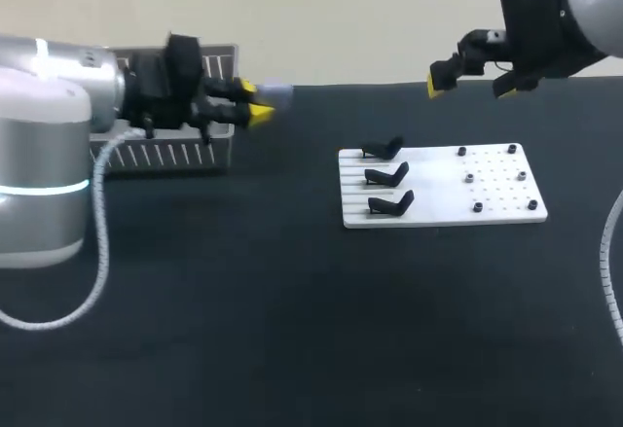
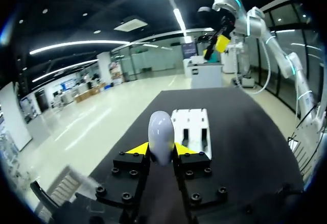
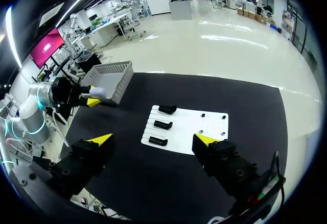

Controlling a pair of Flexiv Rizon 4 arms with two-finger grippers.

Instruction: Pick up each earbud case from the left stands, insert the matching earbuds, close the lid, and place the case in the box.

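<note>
While three stands sit on board, box by our left pincer, clamped on case; our right pincer raised, wide open.

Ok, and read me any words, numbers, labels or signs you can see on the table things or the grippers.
No text can be read on any of them.
earbud case, held in the left gripper: plain white, no print shows.
white board: only holes, pegs and black stands, no marks.
box: slatted wall, no label shows.
</note>
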